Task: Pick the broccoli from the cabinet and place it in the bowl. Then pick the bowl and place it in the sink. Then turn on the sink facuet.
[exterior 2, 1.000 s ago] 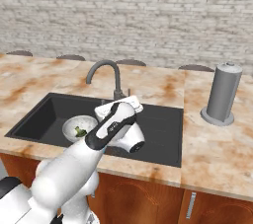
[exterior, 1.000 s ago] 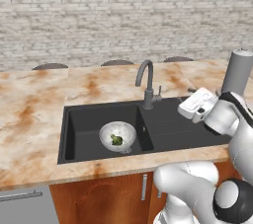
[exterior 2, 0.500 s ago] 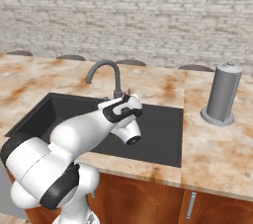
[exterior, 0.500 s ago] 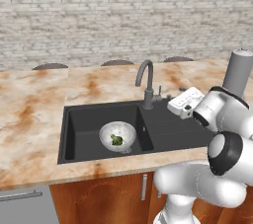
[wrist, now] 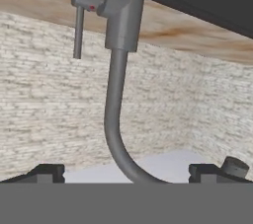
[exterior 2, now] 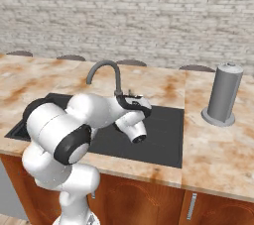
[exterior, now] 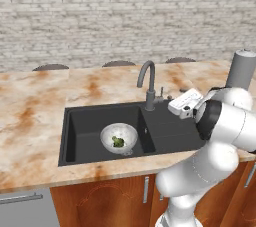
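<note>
Both my fingertips (wrist: 47, 172) stood wide apart, my gripper (wrist: 128, 173) empty, facing the sink faucet (wrist: 118, 70). Broccoli (exterior: 118, 141) sat in the bowl (exterior: 119, 137) inside the black sink (exterior: 80, 121), marbled counter (exterior: 35, 106) around.

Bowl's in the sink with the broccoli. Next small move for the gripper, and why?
Probably ease the gripper toward the sink facuet and its small lever. The broccoli already sits in the bowl inside the sink, so only the tap is left. The hand view faces the faucet with the fingers spread, touching nothing.
</note>
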